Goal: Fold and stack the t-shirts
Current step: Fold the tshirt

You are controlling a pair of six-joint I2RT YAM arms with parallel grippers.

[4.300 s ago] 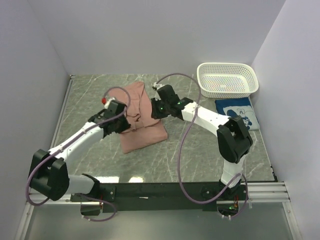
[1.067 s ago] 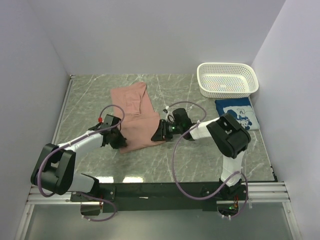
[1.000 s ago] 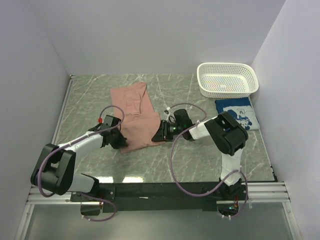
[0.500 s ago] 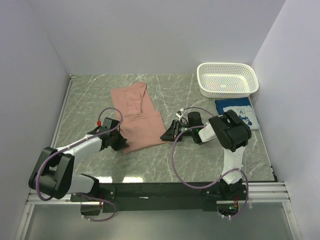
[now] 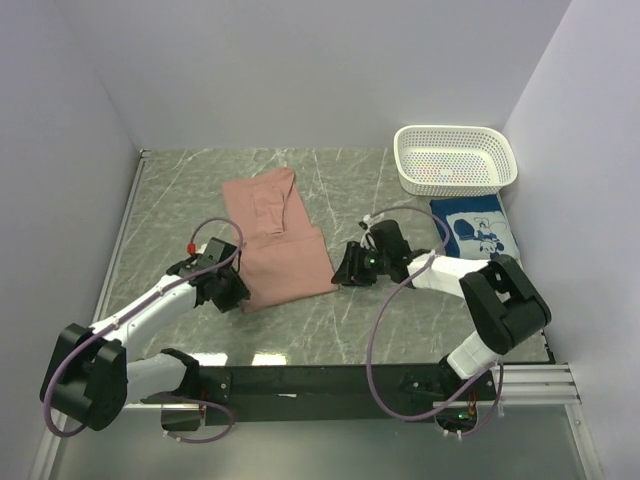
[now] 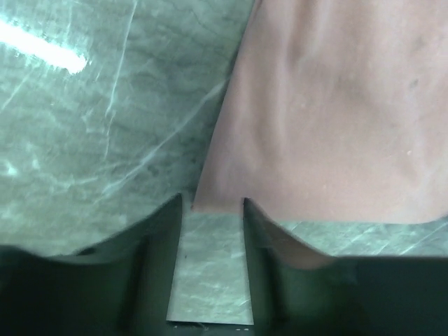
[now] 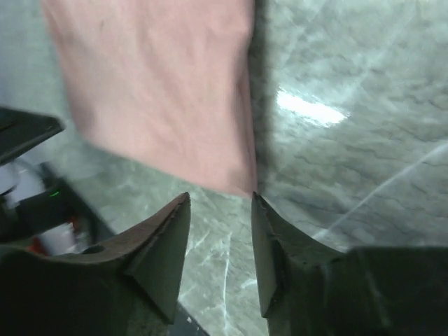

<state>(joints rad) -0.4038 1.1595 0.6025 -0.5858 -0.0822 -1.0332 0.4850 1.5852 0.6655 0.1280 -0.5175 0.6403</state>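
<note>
The dusty-pink t-shirt [image 5: 277,238] lies flat on the table as a long folded strip, plain side up. It shows in the left wrist view [image 6: 329,112] and the right wrist view [image 7: 154,91]. My left gripper [image 5: 232,296] is open and empty just off its near left corner [image 6: 211,201]. My right gripper [image 5: 342,270] is open and empty just off its near right corner [image 7: 220,198]. The blue t-shirt [image 5: 480,227] with white cartoon print lies folded at the right, in front of the basket.
A white perforated basket [image 5: 455,160] stands at the back right. White walls close in the green marbled table [image 5: 180,190] on three sides. The black base rail [image 5: 320,385] runs along the near edge.
Both grippers moved toward me and down, and are now opening beside the shirt's near corners. The pink shirt now lies flat.
</note>
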